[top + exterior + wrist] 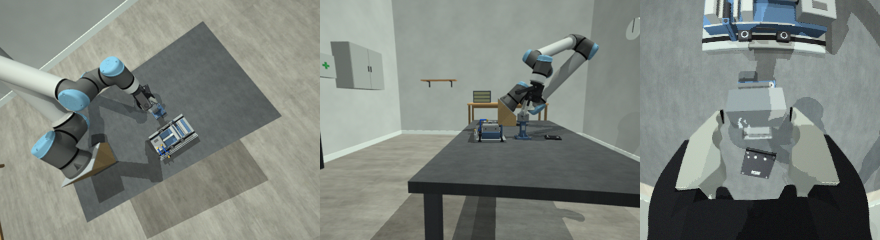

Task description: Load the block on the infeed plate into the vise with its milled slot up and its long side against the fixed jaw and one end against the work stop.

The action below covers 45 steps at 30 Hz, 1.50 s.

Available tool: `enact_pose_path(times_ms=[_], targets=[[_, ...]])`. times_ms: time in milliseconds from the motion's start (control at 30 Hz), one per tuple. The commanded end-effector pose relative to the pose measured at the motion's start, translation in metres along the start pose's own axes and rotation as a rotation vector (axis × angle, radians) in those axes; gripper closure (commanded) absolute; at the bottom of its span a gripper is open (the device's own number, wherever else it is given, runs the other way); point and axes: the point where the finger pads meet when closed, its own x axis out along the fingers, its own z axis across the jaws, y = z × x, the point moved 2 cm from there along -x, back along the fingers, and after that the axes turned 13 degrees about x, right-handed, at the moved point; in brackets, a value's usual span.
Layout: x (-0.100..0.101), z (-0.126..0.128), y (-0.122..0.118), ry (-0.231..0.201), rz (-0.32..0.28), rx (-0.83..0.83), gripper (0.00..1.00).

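Observation:
A plain grey block [154, 108] [523, 116] [756, 100] sits on top of the blue stand [159, 113] [520, 129]. I take it for the part in the V-block, but cannot tell where one ends and the other begins. Its slot is not clear. My gripper [152, 105] [524, 112] [756, 109] is partly open, its fingertips on either side of the block, with a gap at each side in the wrist view. The black infeed plate [553, 137] [758, 164] carries no block. The vise [175, 131] [490, 128] [746, 16] stands open beside the stand; no part shows between its jaws.
Blue air hoses with yellow fittings [162, 149] [483, 119] stand up at one end of the vise. The vise's base rail [765, 47] lies close to the stand. The arm's wooden pedestal [105, 156] [506, 117] stands beyond the vise in the exterior view.

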Motion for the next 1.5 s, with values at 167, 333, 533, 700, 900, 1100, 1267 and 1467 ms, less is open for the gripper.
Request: enact_pose_path(times_ms=[167,333,533,700,900,1100,1267,1467], targets=[[0.000,-0.001,0.004,-0.035,-0.140,-0.002,0.49],[0.001,-0.002,0.006,-0.052,-0.210,-0.002,0.49],[0.001,-0.002,0.008,-0.064,-0.263,-0.002,0.49],[0.002,-0.002,0.009,-0.079,-0.327,-0.002,0.49],[0.002,-0.003,0.011,-0.096,-0.400,-0.002,0.49],[0.003,-0.003,0.012,-0.106,-0.447,-0.002,0.49],[0.004,-0.003,0.014,-0.119,-0.503,-0.002,0.49],[0.005,-0.004,0.015,-0.134,-0.566,-0.001,0.49]])
